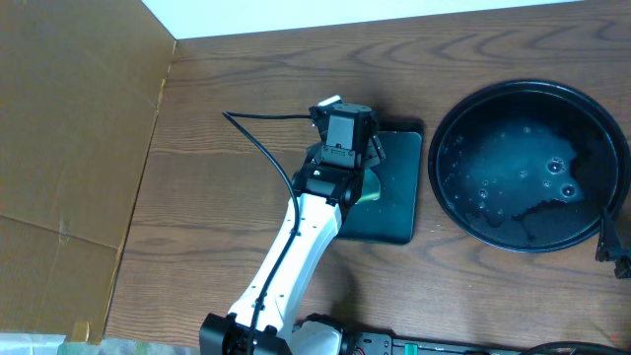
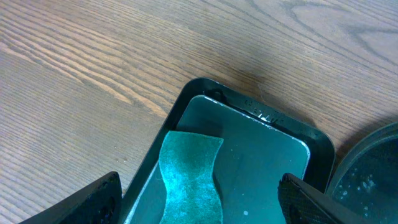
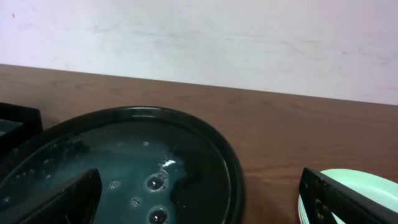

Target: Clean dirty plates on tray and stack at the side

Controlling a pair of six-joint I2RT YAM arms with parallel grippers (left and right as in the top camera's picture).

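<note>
The large round black tray (image 1: 452, 118) sits at the right, wet with soapy teal water and bubbles, and no plate lies in it. It also shows in the right wrist view (image 3: 233, 168). The rim of a pale-aqua plate (image 3: 357, 183) shows on the table right of the tray, partly behind my right finger; I cannot tell how many plates lie there. My right gripper (image 3: 199, 208) is open and empty over the tray's near rim, and in the overhead view (image 1: 613, 247) it shows only at the edge. My left gripper (image 2: 202, 208) is open over a teal sponge (image 2: 189, 180).
The sponge lies in a small rectangular dark tray (image 2: 273, 134), which holds a film of teal water and stands just left of the round tray (image 1: 404, 212). A brown cardboard sheet (image 1: 69, 128) covers the left side. A black cable (image 1: 261, 148) trails from the left arm.
</note>
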